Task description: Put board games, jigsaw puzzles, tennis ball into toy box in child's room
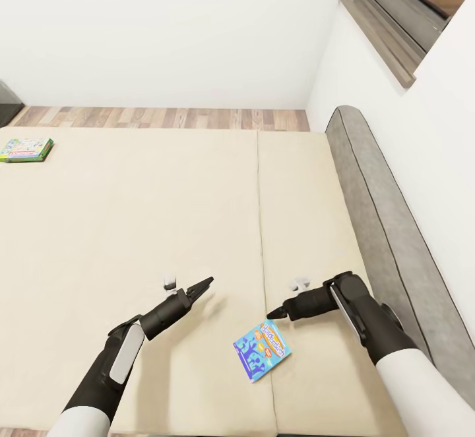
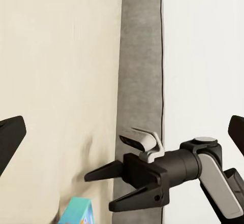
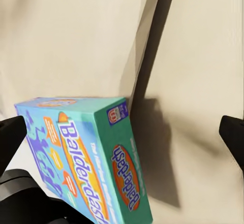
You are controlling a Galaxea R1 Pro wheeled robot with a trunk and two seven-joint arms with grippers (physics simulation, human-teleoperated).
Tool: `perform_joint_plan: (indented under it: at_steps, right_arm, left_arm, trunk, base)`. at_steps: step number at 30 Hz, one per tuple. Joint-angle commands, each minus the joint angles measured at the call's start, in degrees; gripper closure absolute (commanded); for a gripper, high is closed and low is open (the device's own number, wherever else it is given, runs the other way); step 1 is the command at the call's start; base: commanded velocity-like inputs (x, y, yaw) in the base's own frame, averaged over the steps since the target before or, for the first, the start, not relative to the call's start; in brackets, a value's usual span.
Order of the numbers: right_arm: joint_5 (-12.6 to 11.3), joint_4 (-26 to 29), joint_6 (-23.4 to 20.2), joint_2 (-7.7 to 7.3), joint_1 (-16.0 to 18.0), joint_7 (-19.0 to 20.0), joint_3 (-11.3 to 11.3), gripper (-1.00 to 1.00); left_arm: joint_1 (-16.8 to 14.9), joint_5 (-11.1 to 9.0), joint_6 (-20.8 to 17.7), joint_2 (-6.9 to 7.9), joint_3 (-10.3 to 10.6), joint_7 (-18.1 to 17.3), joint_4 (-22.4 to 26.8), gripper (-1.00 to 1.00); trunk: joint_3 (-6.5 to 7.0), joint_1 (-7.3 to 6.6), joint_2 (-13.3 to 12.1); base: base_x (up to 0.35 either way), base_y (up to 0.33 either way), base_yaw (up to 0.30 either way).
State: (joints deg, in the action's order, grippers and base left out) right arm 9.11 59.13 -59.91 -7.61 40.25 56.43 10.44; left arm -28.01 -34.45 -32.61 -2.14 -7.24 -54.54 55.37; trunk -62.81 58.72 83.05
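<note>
Two board games lie on the beige bed [image 1: 132, 226]: a blue board game [image 1: 262, 350] lettered "Balderdash" sits near the bed's front edge, on the seam between the two mattress halves, and a green-edged board game [image 1: 26, 150] rests at the far left corner, well apart from the first. Two arms reach over the mattress. The left gripper [image 1: 204, 284] hovers with its jaws spread apart and nothing between them, left of the blue box. The right gripper [image 1: 274, 313] hangs just above that box's far edge, its jaws likewise apart and empty. A grey headboard [image 1: 369, 193] runs along the bed's right edge, against the white wall
</note>
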Motion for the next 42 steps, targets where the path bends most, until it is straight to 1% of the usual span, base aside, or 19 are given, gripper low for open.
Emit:
perform_joint_plan:
  at_steps: [1, 7, 10, 18, 21, 26, 28, 29, 30, 35, 41, 42]
  right_arm:
    - [1.07, 0.06, -0.09, -0.04, 0.04, 0.45, 0.06, -1.00]
    - [0.97, 0.68, -0.09, -0.62, 0.11, 0.49, -0.23, -1.00]
    - [0.90, 2.19, -0.09, -1.61, -0.08, 0.59, -0.38, -1.00]
    - [0.83, 4.48, -0.09, -2.73, -0.48, 0.70, -0.51, -1.00]
    - [0.86, 5.35, -0.09, -3.35, -0.63, 0.74, -0.55, -1.00]
    - [0.86, 5.80, -0.09, -4.06, -0.74, 0.76, -0.65, -1.00]
    - [0.81, 5.97, -0.09, -4.71, -0.79, 0.77, -0.71, -1.00]
    - [0.81, 5.97, -0.09, -4.71, -0.79, 0.77, -0.71, -1.00]
    - [0.75, 6.03, -0.09, -5.04, -0.82, 0.77, -0.72, -1.00]
    - [0.65, 6.11, -0.09, -5.57, -0.87, 0.81, -0.76, -1.00]
    - [0.55, 6.21, -0.09, -6.51, -0.97, 0.91, -0.76, -1.00]
    - [0.55, 6.21, -0.09, -6.51, -0.97, 0.91, -0.76, -1.00]
  left_arm:
    - [-0.02, -0.12, -0.46, -0.05, -0.14, -0.13, 0.00, -1.00]
    - [-0.02, -0.14, -0.44, -0.05, -0.11, -0.13, 0.00, -1.00]
    - [-0.02, -0.25, -0.48, -0.05, -0.04, -0.19, 0.00, -1.00]
    - [0.18, -0.33, -0.64, 0.00, 0.50, -0.38, 0.30, -1.00]
    - [1.03, -0.36, -0.96, 0.04, 1.11, -0.39, 1.05, -1.00]
    - [1.79, -0.44, -1.26, 0.12, 1.44, -0.41, 1.60, -1.00]
    - [2.14, -0.43, -1.91, 0.17, 1.57, -0.42, 1.82, -1.00]
    - [2.14, -0.43, -1.91, 0.17, 1.57, -0.42, 1.82, -1.00]
    - [2.32, -0.38, -2.41, 0.20, 1.60, -0.41, 1.89, -1.00]
    - [2.76, -0.29, -3.52, 0.27, 1.64, -0.41, 2.00, -1.00]
    - [3.94, -0.23, -6.47, 0.62, 1.77, -0.44, 2.23, -1.00]
    - [3.94, -0.23, -6.47, 0.62, 1.77, -0.44, 2.23, -1.00]
  trunk:
    - [-0.03, 0.00, 0.02]
    - [-0.03, 0.00, 0.02]
    - [-0.03, 0.00, 0.02]
    - [-0.03, 0.00, 0.02]
    - [-0.03, 0.00, 0.02]
    - [-0.03, 0.00, 0.02]
    - [-0.03, 0.00, 0.02]
    - [-0.03, 0.00, 0.02]
    - [-0.03, 0.00, 0.02]
    - [-0.03, 0.00, 0.02]
    - [-0.03, 0.00, 0.02]
    - [-0.03, 0.00, 0.02]
  base:
    - [0.000, 0.000, 0.000]
    - [0.000, 0.000, 0.000]
    - [0.000, 0.000, 0.000]
    - [0.000, 0.000, 0.000]
    - [0.000, 0.000, 0.000]
    - [0.000, 0.000, 0.000]
    - [0.000, 0.000, 0.000]
    - [0.000, 0.000, 0.000]
    - [0.000, 0.000, 0.000]
    - [0.000, 0.000, 0.000]
    - [0.000, 0.000, 0.000]
    - [0.000, 0.000, 0.000]
